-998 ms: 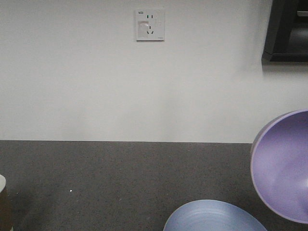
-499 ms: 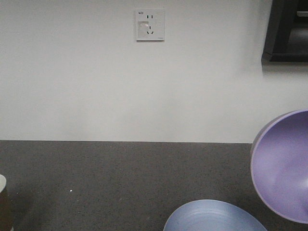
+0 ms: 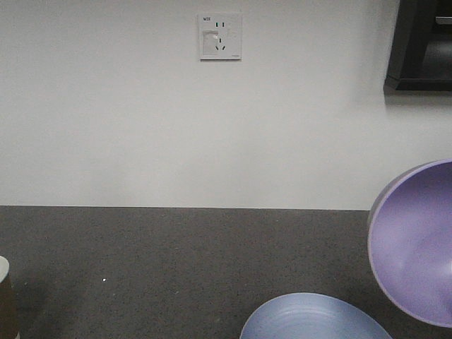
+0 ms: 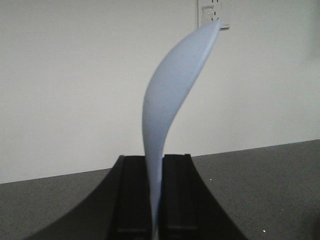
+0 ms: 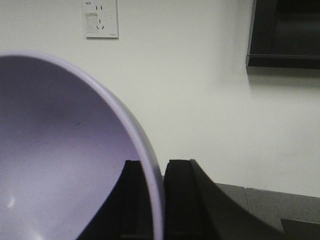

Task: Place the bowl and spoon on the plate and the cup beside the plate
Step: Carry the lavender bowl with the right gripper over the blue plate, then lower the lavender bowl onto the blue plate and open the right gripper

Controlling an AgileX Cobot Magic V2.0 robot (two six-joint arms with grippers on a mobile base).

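The likeliest trouble lies with the bowl (image 5: 65, 165): it hangs in the air tipped well onto its side, above and to the right of the plate (image 3: 314, 318), and only a thin stretch of its rim is pinched. A smooth plastic rim held that way can pivot or slide out. If it is let go before it is levelled, I judge it would land on its edge, roll off the plate, or shove the plate along the bench (image 3: 176, 261). The spoon (image 4: 172, 115) carries a lesser risk. It stands upright, gripped low on its narrow handle with the scoop high above, so it could twist in the grip and end up lying badly on the plate. Both arms must reach the same plate, which sits toward the near edge of the bench, right of the middle, so they could crowd or strike each other there. The cup (image 3: 4, 296) shows only as a sliver at the near left of the bench, well apart from the plate. Being light paper, it could be tipped by a careless sweep of the left arm. The right tool (image 5: 159, 200) is closed down to a narrow slot, with the bowl's rim running between its two dark fingers and nothing else touching them. The left tool (image 4: 156, 200) is likewise nearly closed, its fingers clamped on either side of the spoon handle, clear of the bench.
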